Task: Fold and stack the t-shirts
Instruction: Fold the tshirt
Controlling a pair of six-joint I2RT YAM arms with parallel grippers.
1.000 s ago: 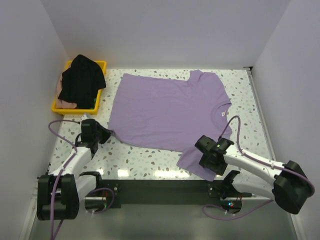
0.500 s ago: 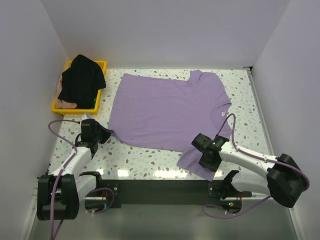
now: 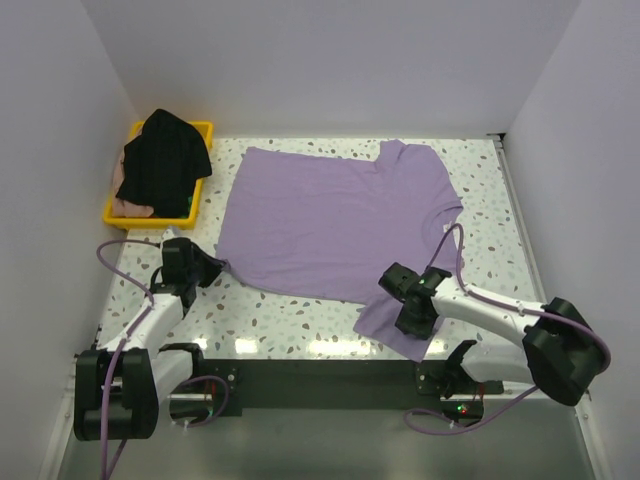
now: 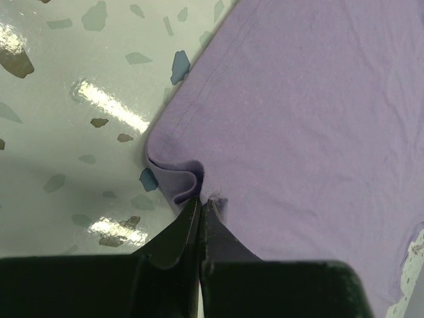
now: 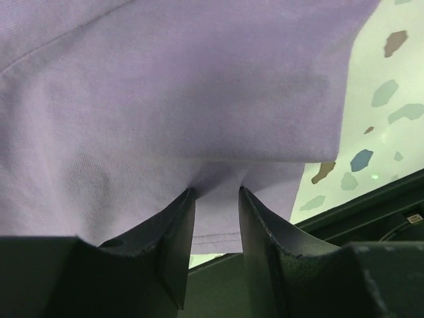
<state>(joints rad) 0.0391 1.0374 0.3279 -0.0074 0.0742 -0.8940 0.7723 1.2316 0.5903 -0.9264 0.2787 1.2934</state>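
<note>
The lavender-purple t-shirt (image 3: 335, 225) lies spread flat on the table, its small white neck label (image 3: 445, 229) at the right. My left gripper (image 3: 215, 268) is shut on the shirt's near-left hem corner; in the left wrist view the jaws (image 4: 201, 199) pinch a small curl of purple cloth (image 4: 179, 180). My right gripper (image 3: 405, 300) rests on the near sleeve (image 3: 385, 325). In the right wrist view its jaws (image 5: 217, 192) stand apart, with sleeve cloth (image 5: 199, 99) between and beyond the tips. The black t-shirt (image 3: 160, 160) lies heaped over the pale pink one (image 3: 130, 207).
A yellow plastic tray (image 3: 205, 128) at the far left holds the black and pink shirts. White walls close in the left, back and right sides. A dark rail (image 3: 320, 375) with the arm bases runs along the near edge, close to the sleeve.
My right gripper has slid a little to the left over the near sleeve. The left gripper and the shirt body have not moved.
</note>
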